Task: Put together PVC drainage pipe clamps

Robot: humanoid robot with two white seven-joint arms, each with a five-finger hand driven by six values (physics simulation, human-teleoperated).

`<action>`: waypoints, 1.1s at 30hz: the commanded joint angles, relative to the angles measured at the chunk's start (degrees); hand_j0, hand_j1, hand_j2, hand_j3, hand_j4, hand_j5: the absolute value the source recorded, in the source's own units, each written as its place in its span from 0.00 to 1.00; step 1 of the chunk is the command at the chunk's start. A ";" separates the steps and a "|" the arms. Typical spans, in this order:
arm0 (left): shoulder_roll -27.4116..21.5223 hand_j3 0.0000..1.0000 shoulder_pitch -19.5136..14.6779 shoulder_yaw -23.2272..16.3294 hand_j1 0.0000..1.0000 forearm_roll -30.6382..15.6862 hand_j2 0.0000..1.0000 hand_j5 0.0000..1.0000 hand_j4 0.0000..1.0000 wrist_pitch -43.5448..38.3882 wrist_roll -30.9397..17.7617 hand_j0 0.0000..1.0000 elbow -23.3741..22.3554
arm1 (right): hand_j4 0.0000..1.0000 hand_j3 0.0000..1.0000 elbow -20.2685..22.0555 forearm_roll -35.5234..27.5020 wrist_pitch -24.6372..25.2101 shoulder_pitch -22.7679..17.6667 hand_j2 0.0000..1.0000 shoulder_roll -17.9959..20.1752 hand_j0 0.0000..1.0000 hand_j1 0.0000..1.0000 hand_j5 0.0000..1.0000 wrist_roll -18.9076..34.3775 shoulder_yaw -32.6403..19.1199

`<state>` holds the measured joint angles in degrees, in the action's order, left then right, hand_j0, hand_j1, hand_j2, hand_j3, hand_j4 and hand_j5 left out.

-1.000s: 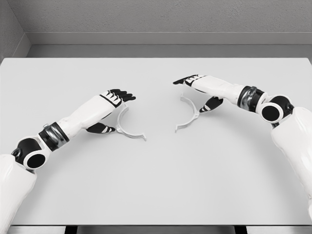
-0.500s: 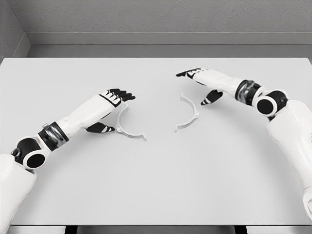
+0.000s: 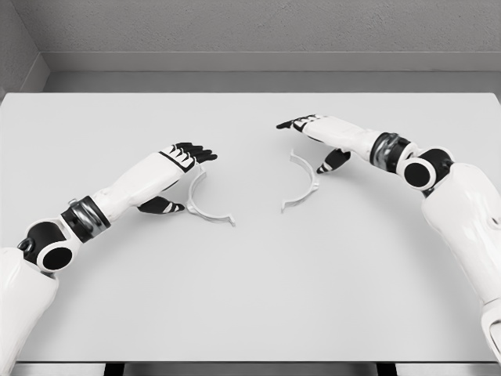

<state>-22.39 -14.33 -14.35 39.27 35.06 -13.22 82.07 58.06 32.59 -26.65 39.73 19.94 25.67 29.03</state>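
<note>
text: none I can read | labels: none | brands: none | numbers: none | signs: none | checked: my arms, the two clamp halves (image 3: 301,182), the table (image 3: 250,298), the wall behind

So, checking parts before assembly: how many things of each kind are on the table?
White curved plastic clamp halves: 2, left one, right one
Total: 2
</note>
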 commanded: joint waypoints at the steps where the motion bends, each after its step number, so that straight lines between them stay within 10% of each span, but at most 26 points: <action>1: -0.03 1.00 0.00 0.02 1.00 -0.42 1.00 1.00 1.00 -0.06 0.04 1.00 0.02 | 1.00 1.00 0.21 -0.34 0.02 0.00 1.00 0.01 1.00 1.00 1.00 -0.01 0.07; 33: -0.03 1.00 0.26 0.29 1.00 -0.42 1.00 1.00 1.00 -0.06 0.04 1.00 0.38 | 1.00 1.00 2.49 -0.25 0.11 -0.09 1.00 -0.87 1.00 1.00 1.00 -0.45 1.74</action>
<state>-22.39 -14.06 -14.14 39.27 35.06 -13.22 82.39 60.68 32.51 -26.67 39.73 19.08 25.50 30.82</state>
